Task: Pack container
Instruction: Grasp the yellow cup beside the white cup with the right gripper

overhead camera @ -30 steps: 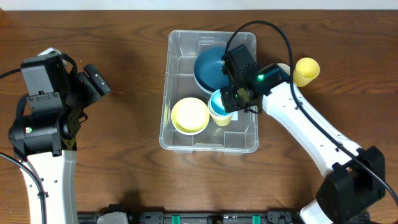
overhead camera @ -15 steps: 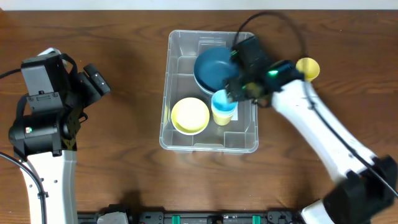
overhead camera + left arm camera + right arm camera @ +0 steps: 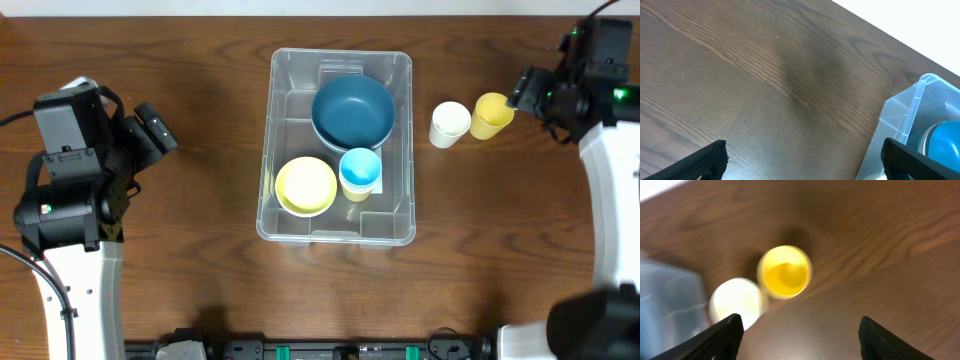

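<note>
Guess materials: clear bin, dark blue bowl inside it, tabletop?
The container: clear glossy plastic; wood grain shows through its walls, rim glints. The dark blue bowl: probably plastic, smooth with a soft sheen; glazed ceramic not excluded. The table: wood or wood-look laminate, brown grain lines, low gloss.

Left arm (image 3: 72,275) and right arm (image 3: 612,175) share white shells, black joints, black cables and small green lights.
</note>
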`<state>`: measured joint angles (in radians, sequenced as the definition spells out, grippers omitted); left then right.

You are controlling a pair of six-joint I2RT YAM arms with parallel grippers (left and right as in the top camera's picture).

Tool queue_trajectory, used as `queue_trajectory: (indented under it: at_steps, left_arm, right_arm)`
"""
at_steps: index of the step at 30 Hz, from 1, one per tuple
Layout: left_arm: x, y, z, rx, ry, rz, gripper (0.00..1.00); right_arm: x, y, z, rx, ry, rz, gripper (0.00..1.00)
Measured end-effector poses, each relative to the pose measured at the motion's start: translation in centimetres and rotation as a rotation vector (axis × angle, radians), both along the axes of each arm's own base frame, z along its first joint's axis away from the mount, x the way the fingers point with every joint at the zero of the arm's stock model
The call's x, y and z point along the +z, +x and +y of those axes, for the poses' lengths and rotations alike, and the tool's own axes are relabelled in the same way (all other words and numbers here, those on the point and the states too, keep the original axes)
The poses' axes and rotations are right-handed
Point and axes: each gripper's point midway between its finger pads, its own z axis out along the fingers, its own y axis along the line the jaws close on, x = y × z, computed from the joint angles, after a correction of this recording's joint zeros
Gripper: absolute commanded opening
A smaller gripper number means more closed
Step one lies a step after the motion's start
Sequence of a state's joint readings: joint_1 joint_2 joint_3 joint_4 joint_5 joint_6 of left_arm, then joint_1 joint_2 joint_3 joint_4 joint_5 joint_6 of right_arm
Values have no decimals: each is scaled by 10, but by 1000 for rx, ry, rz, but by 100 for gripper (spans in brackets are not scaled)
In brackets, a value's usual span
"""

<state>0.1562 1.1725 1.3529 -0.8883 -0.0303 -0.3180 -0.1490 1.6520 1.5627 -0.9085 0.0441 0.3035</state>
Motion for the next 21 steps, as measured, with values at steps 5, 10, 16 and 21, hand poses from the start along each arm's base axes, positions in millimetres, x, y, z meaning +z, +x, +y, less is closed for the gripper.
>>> queue_trajectory:
  at_steps: [5,10,16,21]
  left_arm:
    - [0,0,0,0,0,0,98]
    - [0,0,0,0,0,0,98]
    - [0,0,0,0,0,-1,98]
    - [0,0,0,0,0,0,98]
  right_arm:
    - [-61,27,-23,-38,56,70,73]
    - [-116,52,-15,-7,150,103,66]
    - [-149,52,-5,-3,224,159,38]
    - [-155,43,-6,-21,225,200,8]
